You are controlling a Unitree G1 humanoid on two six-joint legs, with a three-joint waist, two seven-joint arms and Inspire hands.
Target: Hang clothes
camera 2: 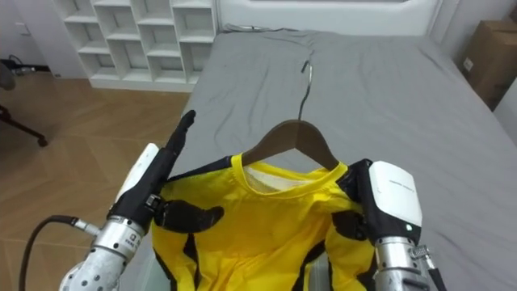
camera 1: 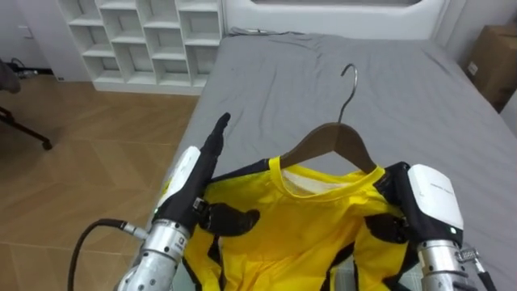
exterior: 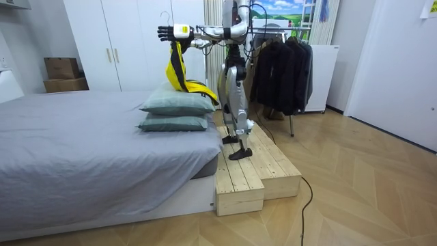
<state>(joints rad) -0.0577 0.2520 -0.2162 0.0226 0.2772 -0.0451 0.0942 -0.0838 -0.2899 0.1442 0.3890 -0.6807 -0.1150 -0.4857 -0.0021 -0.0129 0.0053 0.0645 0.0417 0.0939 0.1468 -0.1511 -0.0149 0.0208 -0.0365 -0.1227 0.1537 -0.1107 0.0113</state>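
Note:
A yellow shirt (camera 1: 299, 226) with black trim hangs on a wooden hanger (camera 1: 335, 137), whose metal hook (camera 1: 350, 77) points up and away from me. I hold both up over the grey bed (camera 1: 323, 73). My left hand (camera 1: 190, 182) is at the shirt's left shoulder, fingers straight and pointing forward, thumb lying on the yellow cloth. At the shirt's right shoulder is my right hand (camera 1: 432, 194), its white back towards me. In the room view the shirt (exterior: 177, 68) hangs from my raised arms above the pillows.
I stand on a wooden platform (exterior: 252, 171) at the bed's end, by two grey pillows (exterior: 177, 106). A rack of dark jackets (exterior: 283, 61) stands behind me. White shelves (camera 1: 137, 40) are at the far left, a cardboard box (camera 1: 493, 56) at the far right.

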